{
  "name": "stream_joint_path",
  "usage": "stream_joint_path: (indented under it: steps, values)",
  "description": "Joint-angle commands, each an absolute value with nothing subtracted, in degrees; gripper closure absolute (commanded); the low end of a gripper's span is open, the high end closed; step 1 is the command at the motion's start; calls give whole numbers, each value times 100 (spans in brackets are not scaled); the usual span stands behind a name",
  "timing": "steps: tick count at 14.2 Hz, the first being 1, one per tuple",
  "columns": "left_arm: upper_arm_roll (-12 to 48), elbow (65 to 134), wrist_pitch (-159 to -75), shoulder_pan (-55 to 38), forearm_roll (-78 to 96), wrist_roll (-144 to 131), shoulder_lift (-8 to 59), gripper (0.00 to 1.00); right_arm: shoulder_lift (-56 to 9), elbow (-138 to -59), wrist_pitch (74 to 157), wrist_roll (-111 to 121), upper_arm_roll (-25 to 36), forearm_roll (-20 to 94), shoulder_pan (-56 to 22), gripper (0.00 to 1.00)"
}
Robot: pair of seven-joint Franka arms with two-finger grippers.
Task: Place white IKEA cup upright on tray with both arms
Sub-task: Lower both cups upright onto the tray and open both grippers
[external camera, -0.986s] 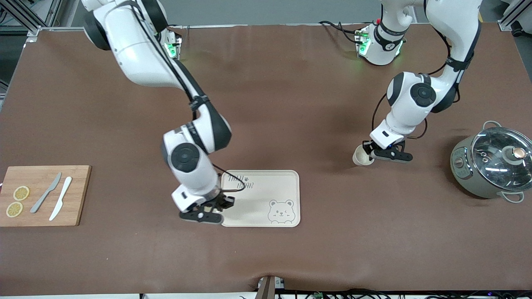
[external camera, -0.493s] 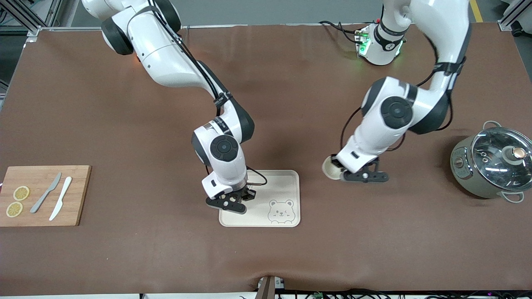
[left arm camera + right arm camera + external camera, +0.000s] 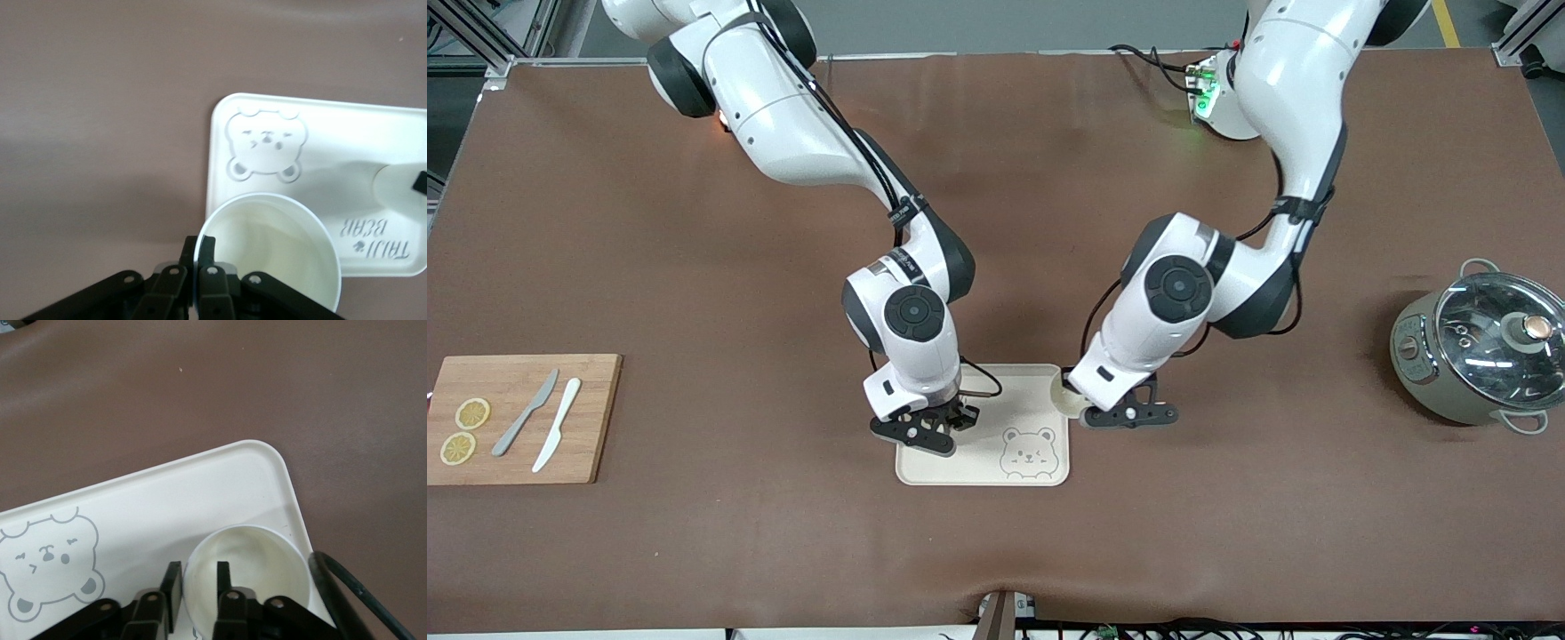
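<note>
The cream tray (image 3: 1016,396) with the bear face lies near the table's middle. My left gripper (image 3: 1119,414) is shut on the wall of a white cup (image 3: 1062,400) and holds it upright, mouth up, over the tray's edge toward the left arm's end. The left wrist view shows that cup (image 3: 273,250), the gripper (image 3: 205,243) and the tray (image 3: 320,133). My right gripper (image 3: 925,433) is low over the tray's other end. In the right wrist view its fingers stand apart astride the wall of a second white cup (image 3: 247,577) that stands upright on the tray (image 3: 167,500).
A wooden cutting board (image 3: 591,418) with two lemon slices and two knives lies toward the right arm's end. A grey pot with a glass lid (image 3: 1480,347) stands toward the left arm's end.
My left arm has carried its cup from the left arm's end of the table to the tray's edge. My right gripper has moved from the tray's corner to over the tray.
</note>
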State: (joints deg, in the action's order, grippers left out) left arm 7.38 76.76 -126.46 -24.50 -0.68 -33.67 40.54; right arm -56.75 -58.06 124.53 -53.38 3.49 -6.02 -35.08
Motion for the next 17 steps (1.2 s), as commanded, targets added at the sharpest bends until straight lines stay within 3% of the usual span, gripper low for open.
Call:
stream_joint_path:
  steps: [1, 4, 15, 16, 17]
  values:
    - [476, 7225, -13163, -2802, -88, -3673, 4464, 100, -5626, -5616, 12244, -5476, 378, -756, -3454, 24]
    - [-42, 7225, -13744, -3277, -88, -3823, 4710, 100, -5485, -5616, 11980, -5432, 369, -730, -3323, 0]
    - [-264, 7286, -14493, -3647, -123, -3981, 5388, 100, -4694, -5616, 10496, -2419, 237, -281, -1838, 0]
    - [-264, 7286, -14493, -3647, -123, -3981, 5388, 93, -4650, -5616, 10329, -2260, 237, -273, -1680, 0]
    - [-264, 7286, -14493, -3639, -132, -3955, 5388, 5, -4519, -5616, 10240, -2085, 229, -264, -1470, 0]
